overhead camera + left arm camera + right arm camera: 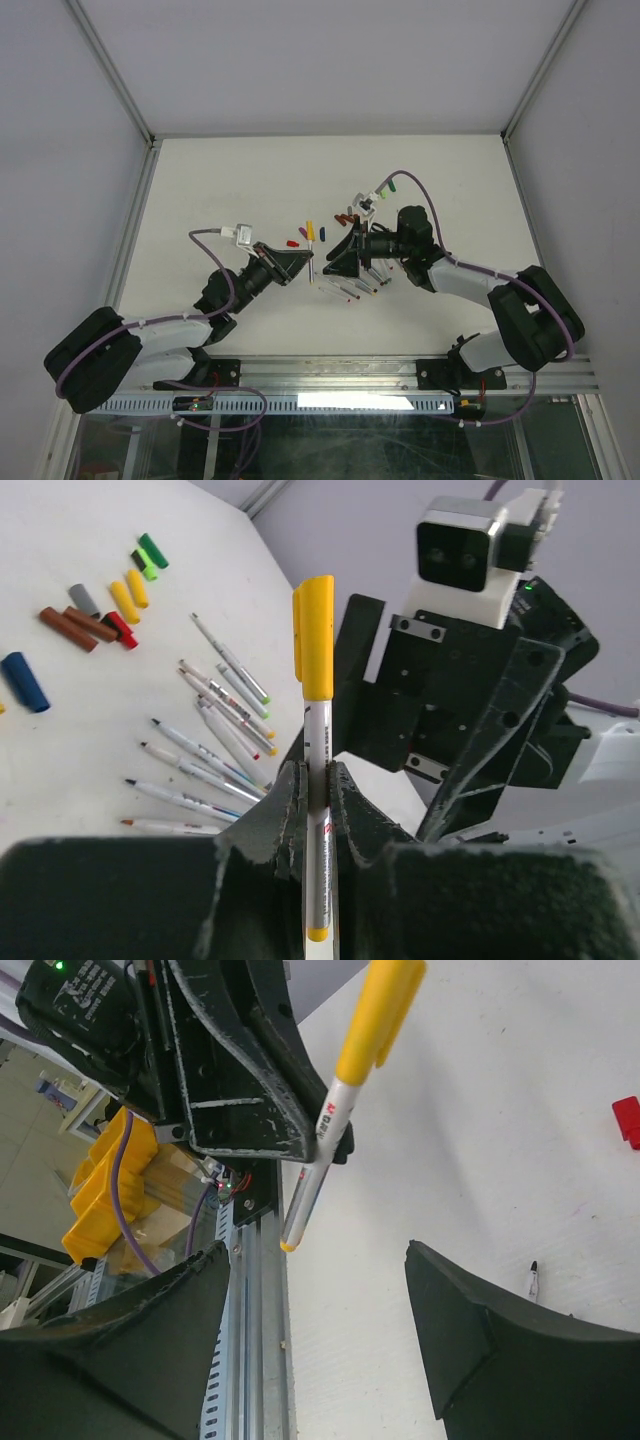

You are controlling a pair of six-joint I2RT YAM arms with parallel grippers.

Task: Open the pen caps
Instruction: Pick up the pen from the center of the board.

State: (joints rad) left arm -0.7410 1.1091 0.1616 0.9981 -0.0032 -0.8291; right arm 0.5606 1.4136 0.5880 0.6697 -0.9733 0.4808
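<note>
The yellow cap [314, 635] sits on its pen, held upright above the middle of the counter [60, 750].
The cap is light, stiff, smooth plastic with a side clip, and it is probably press-fitted. It is best pinched across its body above the seam and pulled straight along the barrel [318, 880]. The left hand [318, 780] is clamped on the barrel below the cap. The right hand [318, 1290] faces the pen with its fingers apart, seemingly touching nothing. The loose caps [125, 600] lie toward the counter's far edge, with the uncapped pens [215, 735] just beside them. No container shows on the counter.
</note>
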